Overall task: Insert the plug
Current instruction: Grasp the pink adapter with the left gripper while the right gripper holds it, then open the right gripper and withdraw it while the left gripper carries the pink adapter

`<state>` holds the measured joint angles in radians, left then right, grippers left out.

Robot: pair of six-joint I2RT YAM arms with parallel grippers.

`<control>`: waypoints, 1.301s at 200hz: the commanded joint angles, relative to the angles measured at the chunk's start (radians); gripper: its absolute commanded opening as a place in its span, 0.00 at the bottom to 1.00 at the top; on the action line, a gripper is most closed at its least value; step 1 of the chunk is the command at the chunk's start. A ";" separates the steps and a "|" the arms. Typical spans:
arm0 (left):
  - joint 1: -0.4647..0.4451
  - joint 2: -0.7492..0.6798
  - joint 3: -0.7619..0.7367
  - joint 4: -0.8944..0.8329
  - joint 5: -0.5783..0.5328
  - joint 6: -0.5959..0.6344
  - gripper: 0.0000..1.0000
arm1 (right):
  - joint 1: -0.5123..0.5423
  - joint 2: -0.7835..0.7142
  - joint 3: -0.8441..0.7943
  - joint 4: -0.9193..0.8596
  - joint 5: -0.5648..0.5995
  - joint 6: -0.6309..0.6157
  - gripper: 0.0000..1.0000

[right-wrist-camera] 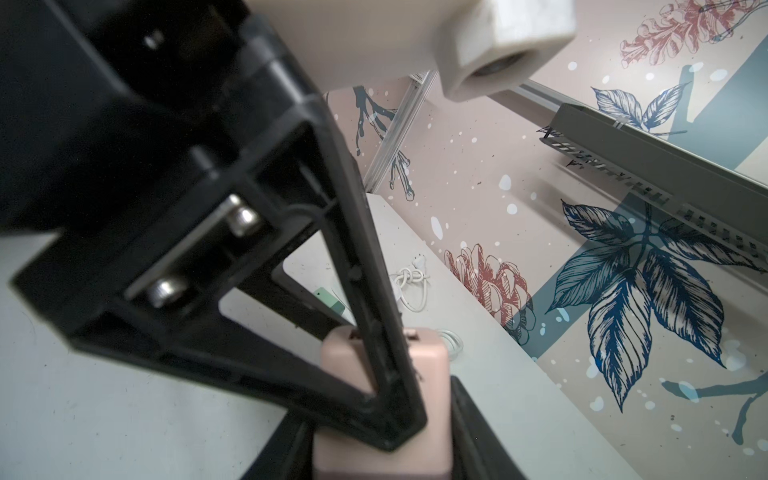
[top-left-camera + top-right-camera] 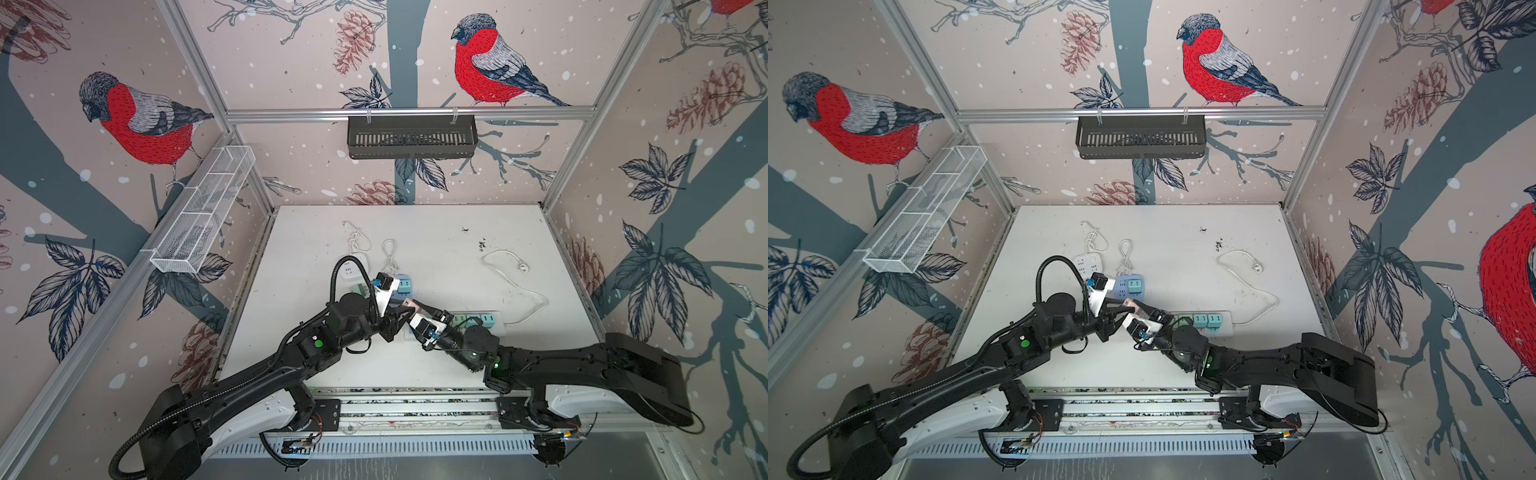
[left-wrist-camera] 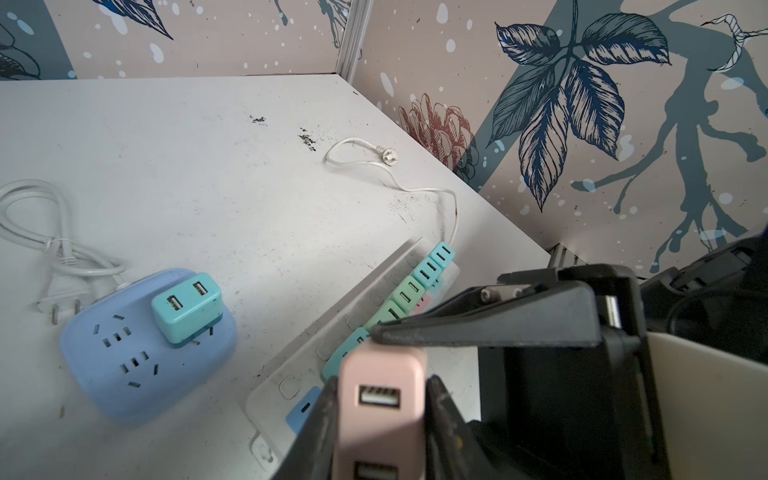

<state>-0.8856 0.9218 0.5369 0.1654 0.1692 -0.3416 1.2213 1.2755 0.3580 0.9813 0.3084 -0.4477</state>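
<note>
As my two grippers meet over the scuffed white table [image 2: 436, 232], left gripper [image 3: 382, 401] and right gripper [image 1: 376, 457] both clamp wedge-shaped black plastic fingers on the smooth, rounded pink plug [image 3: 382, 370], just beside the long white power strip [image 3: 282, 386].

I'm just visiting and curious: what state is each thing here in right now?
pink plug: held up, not inserted.
left gripper: shut on the pink plug.
right gripper: shut on the pink plug.
teal plug: plugged into the blue socket.
blue socket: own cord bundled, unplugged.
power strip: several plugs in; own cord unplugged.
</note>
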 commanded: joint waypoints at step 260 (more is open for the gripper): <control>-0.003 0.153 -0.031 -0.006 -0.303 0.780 0.00 | -0.691 -0.439 -0.180 -0.310 0.217 0.741 1.00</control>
<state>-0.8875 1.0481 0.4854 0.1459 -0.1101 0.3706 0.5739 0.7937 0.1726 0.6827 0.4850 0.1833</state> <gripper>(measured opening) 0.286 0.995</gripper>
